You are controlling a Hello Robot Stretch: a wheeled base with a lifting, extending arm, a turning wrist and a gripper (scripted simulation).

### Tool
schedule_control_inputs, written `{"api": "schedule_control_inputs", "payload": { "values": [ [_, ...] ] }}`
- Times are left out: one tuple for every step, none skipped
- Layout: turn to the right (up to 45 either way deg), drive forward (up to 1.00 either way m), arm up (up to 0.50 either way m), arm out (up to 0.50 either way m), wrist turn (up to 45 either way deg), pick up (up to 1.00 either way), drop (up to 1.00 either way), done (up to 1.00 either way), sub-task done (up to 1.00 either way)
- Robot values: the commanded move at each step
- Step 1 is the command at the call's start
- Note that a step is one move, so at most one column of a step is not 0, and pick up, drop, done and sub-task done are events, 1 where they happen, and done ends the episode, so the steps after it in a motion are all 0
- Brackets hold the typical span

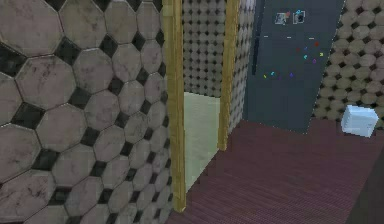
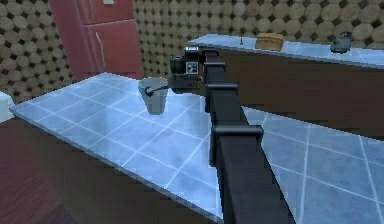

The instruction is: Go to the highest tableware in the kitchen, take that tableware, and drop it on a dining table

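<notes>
Forward view: on the robot, facing ahead and slightly down; very near a tiled wall [image 1: 70, 110] at its left, a doorway [image 1: 200, 110] just beyond; white box [image 1: 358, 120] near the right edge.
Arm side view: body-mounted, facing sideways along the arm [image 2: 235, 150] to the gripper [image 2: 160, 88]; close over a blue countertop [image 2: 90, 125].
Shared: dark red floor [image 1: 290, 175]; possibly the box.

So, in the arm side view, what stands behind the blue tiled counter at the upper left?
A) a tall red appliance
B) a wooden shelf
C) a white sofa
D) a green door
A: a tall red appliance rises there, past the far edge of the blue tiled counter.
</notes>
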Motion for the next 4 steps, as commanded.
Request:
{"api": "schedule_control_inputs", "payload": {
  "values": [
    [0.0, 0.0, 0.0, 0.0, -45.0, 0.0, 0.0, 0.0, 0.0],
    [0.0, 0.0, 0.0, 0.0, -45.0, 0.0, 0.0, 0.0, 0.0],
    [0.0, 0.0, 0.0, 0.0, -15.0, 0.0, 0.0, 0.0, 0.0],
    [0.0, 0.0, 0.0, -0.4, 0.0, 0.0, 0.0, 0.0, 0.0]
  ]
}}
